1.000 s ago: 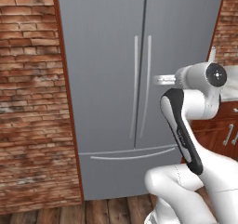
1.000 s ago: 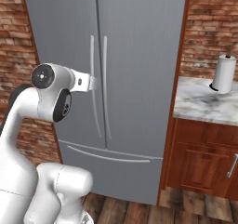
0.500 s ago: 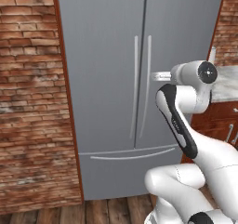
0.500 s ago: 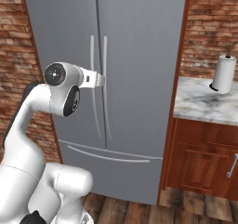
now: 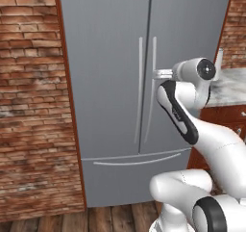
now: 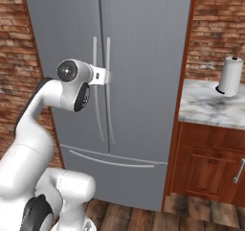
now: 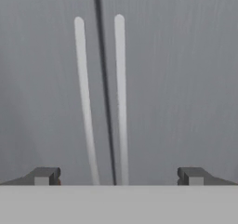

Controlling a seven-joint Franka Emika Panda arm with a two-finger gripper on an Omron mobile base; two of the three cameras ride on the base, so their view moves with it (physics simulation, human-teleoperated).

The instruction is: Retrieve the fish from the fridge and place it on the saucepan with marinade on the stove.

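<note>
The grey French-door fridge [image 5: 110, 58] [image 6: 143, 43] [image 7: 186, 79] stands shut, its two long vertical handles [image 5: 146, 86] [image 6: 101, 81] [image 7: 120, 93] side by side at the centre seam. My gripper [image 5: 158, 74] [image 6: 106, 76] [image 7: 118, 176] points straight at the doors, close to the right-hand handle at mid height. Its fingertips [image 7: 45, 175] stand wide apart with nothing between them, and both handles show in the gap. The fish, the saucepan, the marinade and the stove are out of view.
Brick wall [image 5: 29, 106] flanks the fridge on the left. To the right a marble counter [image 6: 210, 108] on wooden cabinets [image 6: 206, 167] carries a paper towel roll [image 6: 229, 75]. The fridge's bottom drawer handle [image 5: 137, 161] runs across low down.
The hand has swung in toward the fridge doors and now sits closer to the handles. The jaws stay wide open.
</note>
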